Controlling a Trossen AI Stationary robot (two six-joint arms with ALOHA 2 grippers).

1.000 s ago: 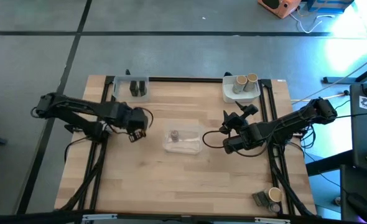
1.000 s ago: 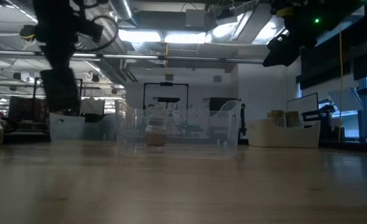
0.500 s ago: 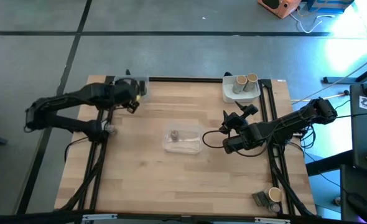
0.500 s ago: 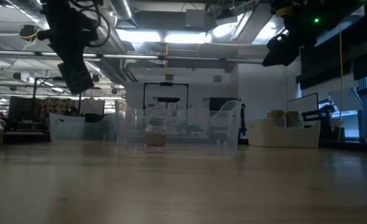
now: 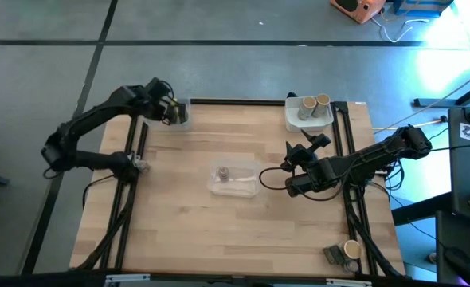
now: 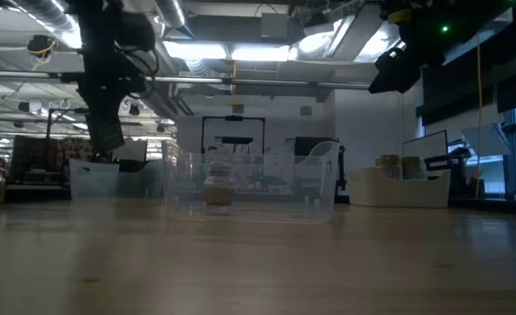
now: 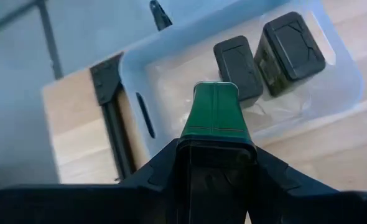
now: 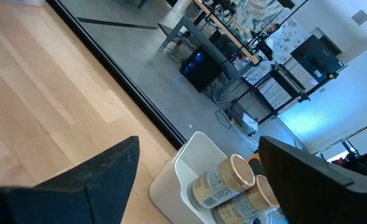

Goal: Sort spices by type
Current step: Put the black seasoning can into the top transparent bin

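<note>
Green spice block in left claw, over clear tray

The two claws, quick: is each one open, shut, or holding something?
Left gripper: shut on a green-topped spice container, over the clear tray holding two dark ones.
Right gripper: open, holding nothing.

Far-left tray: two dark blocks fill its right half; the left half is bare, with the left gripper and its green spice above it. Centre tray holds one jar. Open tabletop lies near and left. Right arm blocks the right side.
</note>
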